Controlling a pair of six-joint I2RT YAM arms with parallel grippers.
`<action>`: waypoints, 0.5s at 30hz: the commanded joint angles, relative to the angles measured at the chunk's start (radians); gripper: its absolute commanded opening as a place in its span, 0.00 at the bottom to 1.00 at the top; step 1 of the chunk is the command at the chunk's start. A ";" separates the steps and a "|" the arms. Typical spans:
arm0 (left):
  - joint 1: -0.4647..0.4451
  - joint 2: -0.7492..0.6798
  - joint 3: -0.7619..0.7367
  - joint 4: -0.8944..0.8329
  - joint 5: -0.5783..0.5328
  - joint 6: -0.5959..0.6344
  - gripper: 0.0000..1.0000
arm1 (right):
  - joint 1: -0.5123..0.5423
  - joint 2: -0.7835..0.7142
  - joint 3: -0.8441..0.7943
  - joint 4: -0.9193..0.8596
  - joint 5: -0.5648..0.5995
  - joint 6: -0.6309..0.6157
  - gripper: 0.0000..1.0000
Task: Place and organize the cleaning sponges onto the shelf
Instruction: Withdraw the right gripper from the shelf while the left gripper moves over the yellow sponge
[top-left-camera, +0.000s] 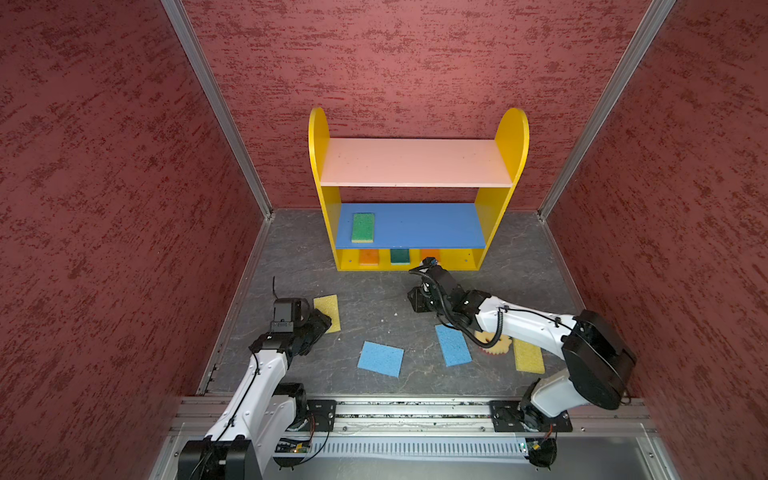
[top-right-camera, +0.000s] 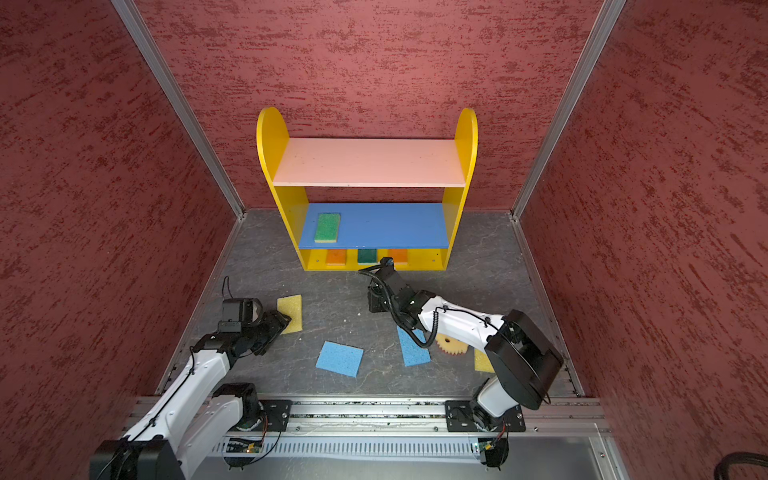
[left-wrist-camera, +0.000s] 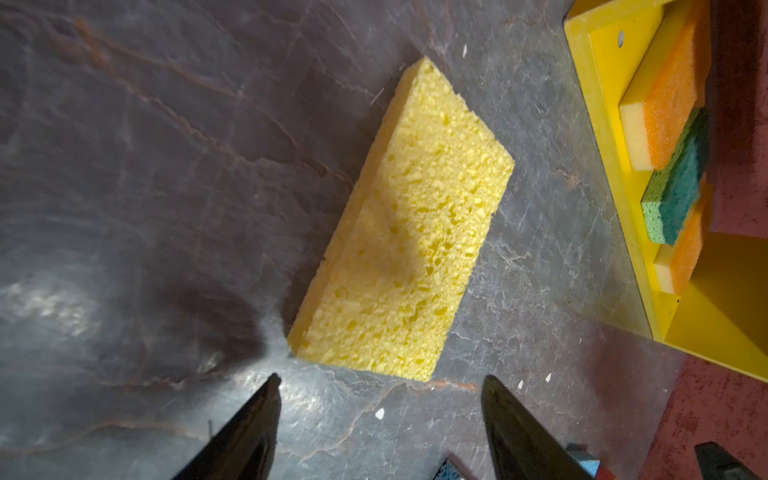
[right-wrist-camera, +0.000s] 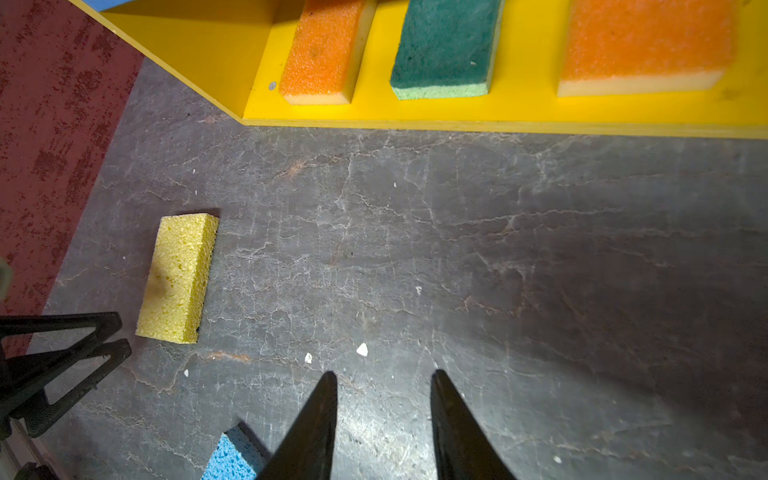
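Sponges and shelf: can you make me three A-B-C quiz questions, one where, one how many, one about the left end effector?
1. Where is the green sponge? A pink top board; B blue middle board; C floor.
2. How many sponges lie on the yellow bottom board? A one; B five; C three.
3. The left end effector is: A open, empty; B gripping a sponge; C out of sight.
Answers: B, it lies on that board; C, two orange sponges, one dark green sponge; A, jaws apart, short of the yellow sponge.
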 joint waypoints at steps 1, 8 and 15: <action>0.006 0.030 -0.013 0.068 -0.005 0.003 0.68 | -0.011 0.002 0.018 -0.014 -0.017 -0.009 0.39; 0.003 0.047 -0.039 0.114 -0.005 0.007 0.54 | -0.015 -0.009 0.015 -0.013 -0.015 0.000 0.39; -0.002 0.012 -0.064 0.104 0.006 0.011 0.31 | -0.016 -0.016 0.000 0.004 -0.034 0.029 0.39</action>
